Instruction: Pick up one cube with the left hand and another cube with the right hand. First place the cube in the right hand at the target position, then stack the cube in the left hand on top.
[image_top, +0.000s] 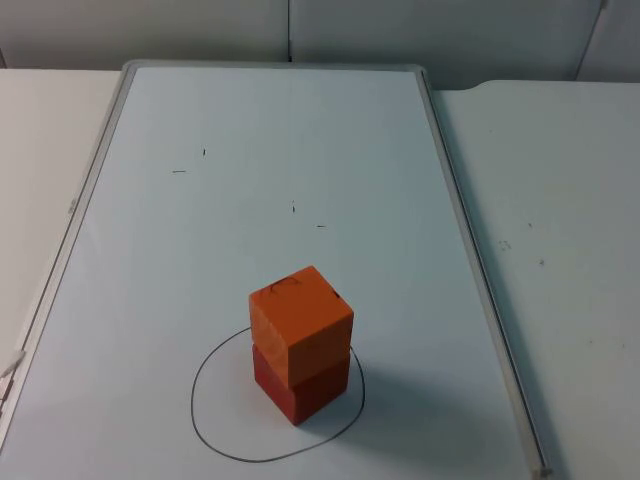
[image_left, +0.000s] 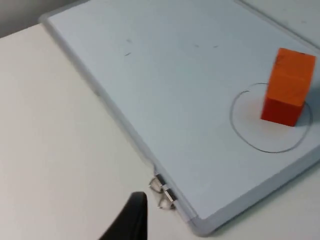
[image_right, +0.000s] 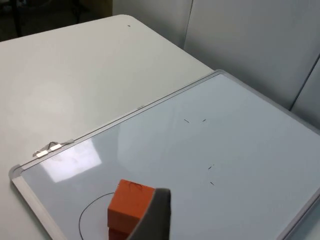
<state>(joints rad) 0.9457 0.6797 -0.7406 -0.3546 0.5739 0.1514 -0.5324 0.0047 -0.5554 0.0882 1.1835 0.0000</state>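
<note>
An orange cube sits on top of a red cube, slightly turned against it. The stack stands inside a hand-drawn black circle near the front of a whiteboard. The left wrist view shows the same orange cube on the red cube. My left gripper hangs over the bare table beside the board's corner, well away from the stack. My right gripper is raised and drawn back from the orange cube. Neither gripper touches a cube.
The whiteboard has a raised grey frame and lies on the white table. Small metal clips stick out at its edge. A grey partition wall closes the far side.
</note>
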